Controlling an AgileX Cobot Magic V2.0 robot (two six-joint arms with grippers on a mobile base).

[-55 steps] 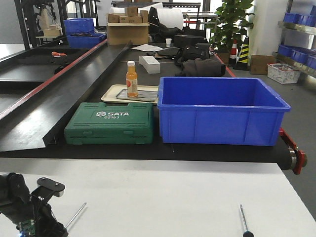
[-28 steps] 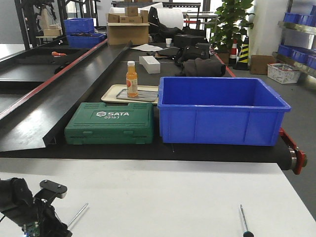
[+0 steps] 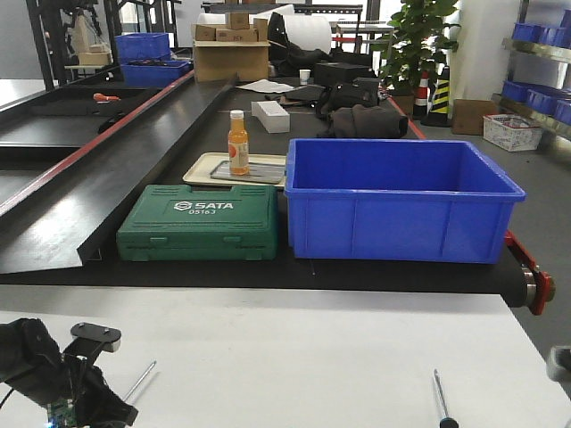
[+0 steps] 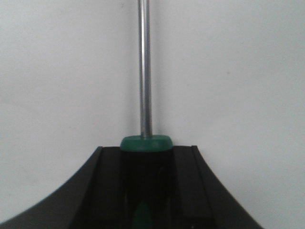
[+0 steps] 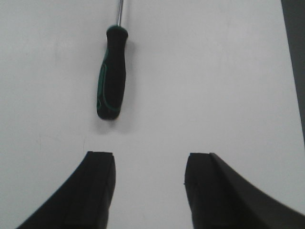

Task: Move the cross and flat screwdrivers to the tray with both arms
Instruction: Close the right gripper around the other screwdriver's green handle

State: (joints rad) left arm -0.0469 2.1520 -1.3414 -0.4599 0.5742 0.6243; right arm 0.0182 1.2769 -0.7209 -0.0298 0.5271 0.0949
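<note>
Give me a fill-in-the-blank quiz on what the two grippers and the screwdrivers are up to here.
1. The left gripper grips the left screwdriver by its ____.
2. The right gripper is ____, not touching the right screwdriver that lies on the table.
3. The green case stands beside a ____ bin.
Missing words: handle; open; blue.

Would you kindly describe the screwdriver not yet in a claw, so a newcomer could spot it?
Find the big blue bin. On the white table before its right end lies a screwdriver. Unlike the left screwdriver, no claw surrounds it.
</note>
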